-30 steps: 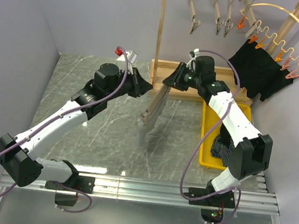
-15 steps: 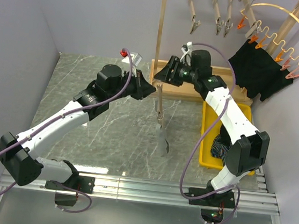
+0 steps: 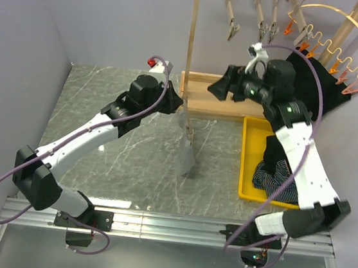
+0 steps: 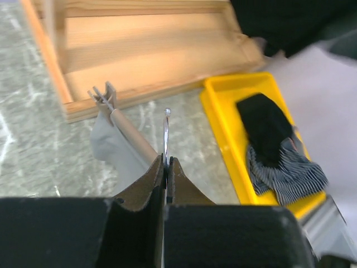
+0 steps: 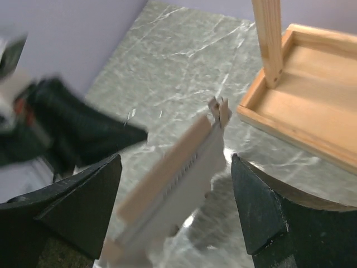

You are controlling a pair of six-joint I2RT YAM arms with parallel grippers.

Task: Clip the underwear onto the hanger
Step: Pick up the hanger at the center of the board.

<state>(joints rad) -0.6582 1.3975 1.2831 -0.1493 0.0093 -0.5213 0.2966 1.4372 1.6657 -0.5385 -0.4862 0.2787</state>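
My left gripper (image 3: 177,103) is shut on the thin metal hook (image 4: 165,131) of a wooden clip hanger (image 3: 188,127). The hanger hangs below it over the table. Grey underwear (image 3: 188,158) hangs from the hanger, which shows in the left wrist view as a bar (image 4: 133,135) with a clip (image 4: 105,98) at its far end. My right gripper (image 3: 221,89) is open, up and to the right of the hanger and apart from it. In the right wrist view the hanger (image 5: 167,170) and the underwear (image 5: 192,187) lie beyond my gripper's (image 5: 175,161) wide-spread fingers (image 5: 83,204), blurred.
A wooden rack base (image 3: 211,103) with an upright post (image 3: 191,38) stands behind the hanger. Spare wooden hangers (image 3: 263,21) and an orange-clipped arc hanger with a black garment (image 3: 311,84) hang above. A yellow bin (image 3: 246,180) at the right holds dark and striped clothes (image 3: 277,177).
My right gripper opened, let go of the hanger and drew back up and to the right. The hanger swung down and now hangs from the left gripper alone.
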